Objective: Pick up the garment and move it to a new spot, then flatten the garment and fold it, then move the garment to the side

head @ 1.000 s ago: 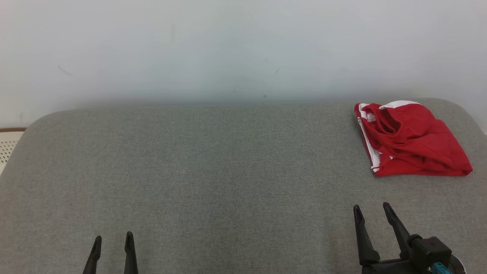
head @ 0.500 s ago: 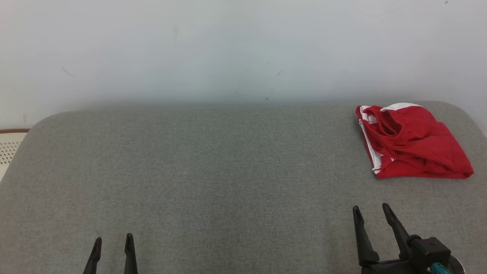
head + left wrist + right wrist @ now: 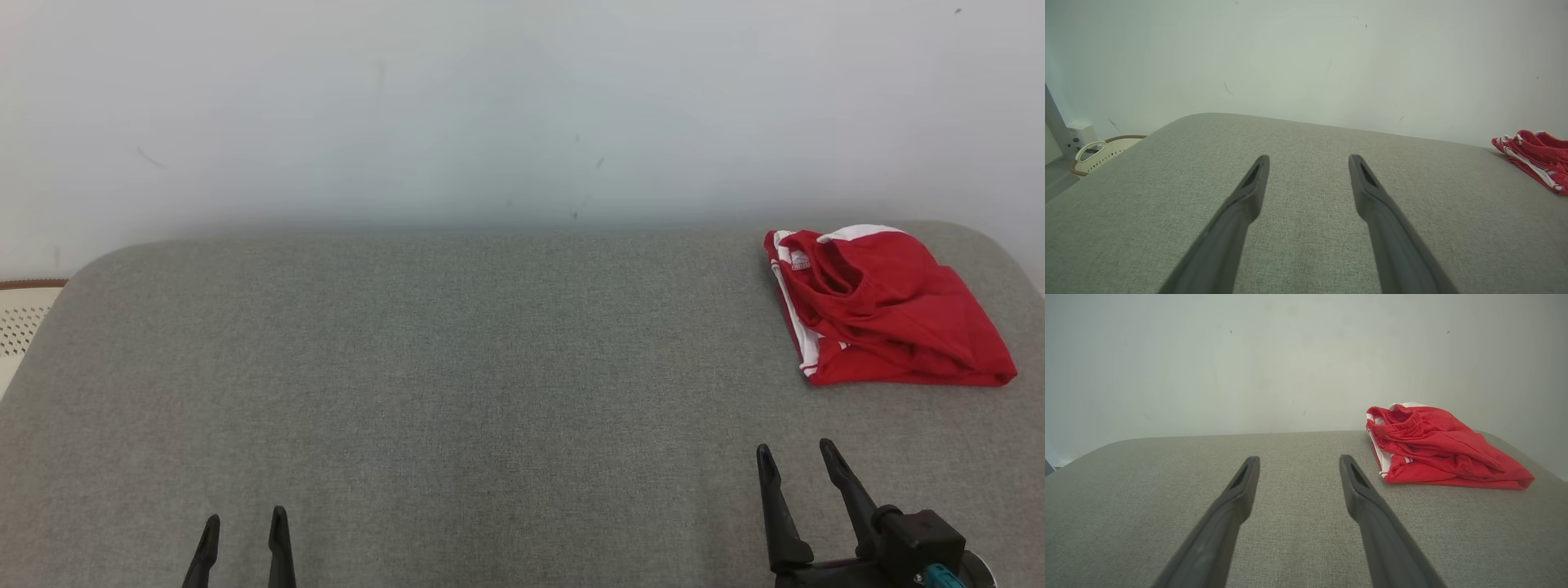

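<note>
The folded red fabric garment with white stripes (image 3: 886,314) lay at the far right corner of the grey cloth surface (image 3: 490,367), waistband toward the wall, long axis slanting right. The left gripper (image 3: 245,516) and right gripper (image 3: 794,446) stood wide open, empty, apart from it.

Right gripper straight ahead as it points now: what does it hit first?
Probably bare grey surface near its far edge, else the wall; the red garment sits right of the right gripper's line.
</note>
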